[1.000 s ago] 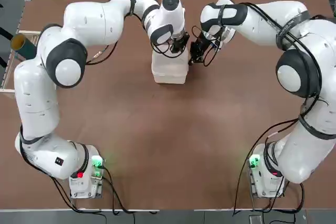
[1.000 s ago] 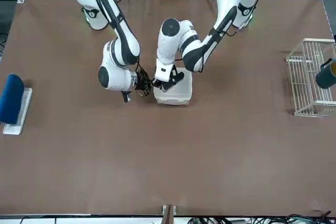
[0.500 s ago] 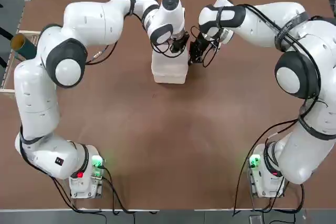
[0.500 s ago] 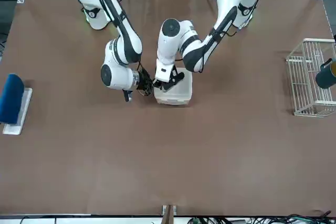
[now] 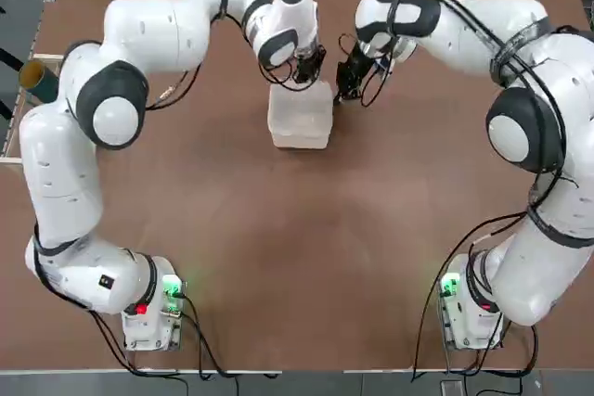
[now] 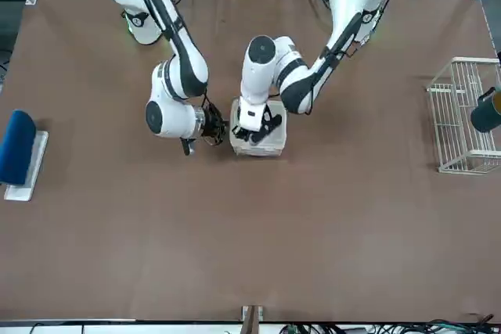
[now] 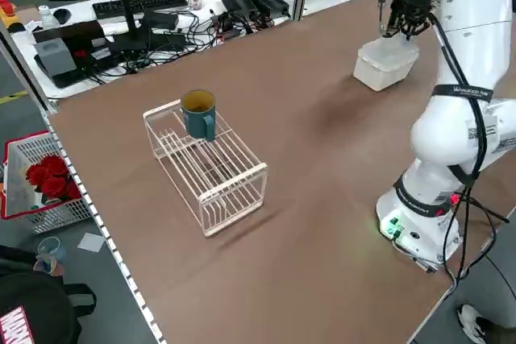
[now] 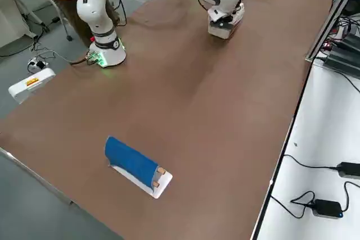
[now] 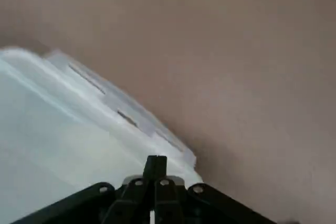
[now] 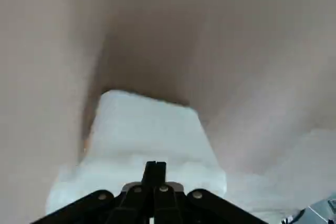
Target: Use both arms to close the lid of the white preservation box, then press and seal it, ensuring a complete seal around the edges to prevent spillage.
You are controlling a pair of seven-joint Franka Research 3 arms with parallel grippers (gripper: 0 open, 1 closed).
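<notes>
The white preservation box (image 5: 300,118) sat at the far middle of the brown table (image 5: 297,257), its lid (image 9: 68,145) lying flat on top. My left gripper (image 5: 306,70) was over the lid's far end, fingers pinched together with no gap between them, and the wrist view showed their tips just above the lid. My right gripper (image 5: 347,77) stood at the box's far right corner, just beside it, its fingers likewise closed on nothing. Far off to the left stood a white wire rack (image 6: 464,115) holding a teal mug (image 7: 198,112).
</notes>
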